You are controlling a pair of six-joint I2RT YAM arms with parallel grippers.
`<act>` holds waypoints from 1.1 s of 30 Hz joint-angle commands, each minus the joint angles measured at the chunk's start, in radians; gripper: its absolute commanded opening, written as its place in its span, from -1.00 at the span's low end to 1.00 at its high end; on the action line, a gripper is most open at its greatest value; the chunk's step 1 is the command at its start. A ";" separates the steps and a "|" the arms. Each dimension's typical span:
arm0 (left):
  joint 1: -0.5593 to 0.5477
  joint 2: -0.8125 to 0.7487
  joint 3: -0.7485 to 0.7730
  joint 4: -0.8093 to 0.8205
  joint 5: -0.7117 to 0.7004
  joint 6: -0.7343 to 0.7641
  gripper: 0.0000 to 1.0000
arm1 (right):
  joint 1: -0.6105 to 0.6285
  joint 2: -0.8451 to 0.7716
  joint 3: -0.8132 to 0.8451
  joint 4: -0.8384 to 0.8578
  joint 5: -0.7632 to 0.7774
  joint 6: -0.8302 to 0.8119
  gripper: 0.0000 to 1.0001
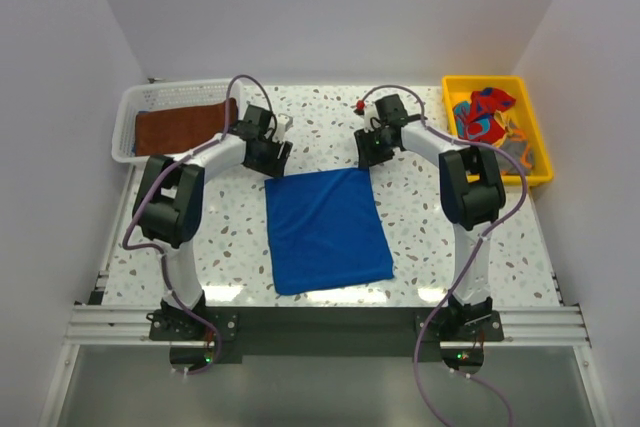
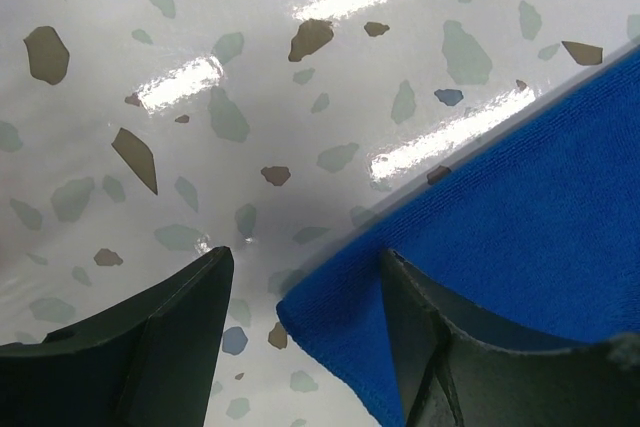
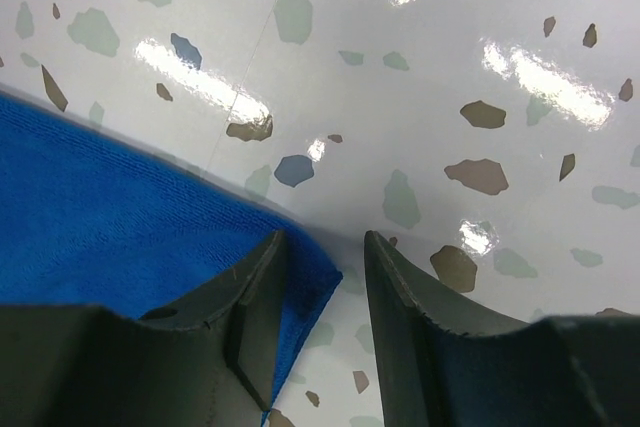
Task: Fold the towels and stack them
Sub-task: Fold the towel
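a: what is the biggest thing here?
b: the speckled tabletop (image 1: 230, 237). both sets of jaws hang low over it.
a: where is the towel?
b: a blue towel (image 1: 328, 229) lies flat and spread out. one far corner lies between the left jaws. the other far corner pokes into the gap of the right jaws.
a: what else is there?
b: a white basket (image 1: 125, 137) sits to the left of the left jaws, with a brown towel (image 1: 185, 127) inside. a yellow tray (image 1: 485, 80) sits well to the right of the right jaws. a red and blue towel (image 1: 483, 107) lies bunched up in it.
a: are the jaws holding anything?
b: no. the left jaws stand wide, one side over the blue cloth and one over bare tabletop. the right jaws stand narrow, but you can see tabletop between them. they are not pinching the corner.
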 commanded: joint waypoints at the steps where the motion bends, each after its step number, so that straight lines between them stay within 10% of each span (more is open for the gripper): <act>1: 0.004 -0.038 -0.009 -0.004 0.024 0.036 0.31 | -0.002 0.022 -0.015 -0.041 -0.024 -0.042 -0.19; 27: 0.005 -0.046 -0.018 -0.017 0.028 0.036 0.25 | -0.004 -0.020 -0.054 -0.074 -0.044 -0.051 -0.24; 33: 0.007 -0.052 -0.020 -0.023 0.034 0.039 0.21 | -0.004 -0.015 -0.055 -0.081 -0.035 -0.063 -0.77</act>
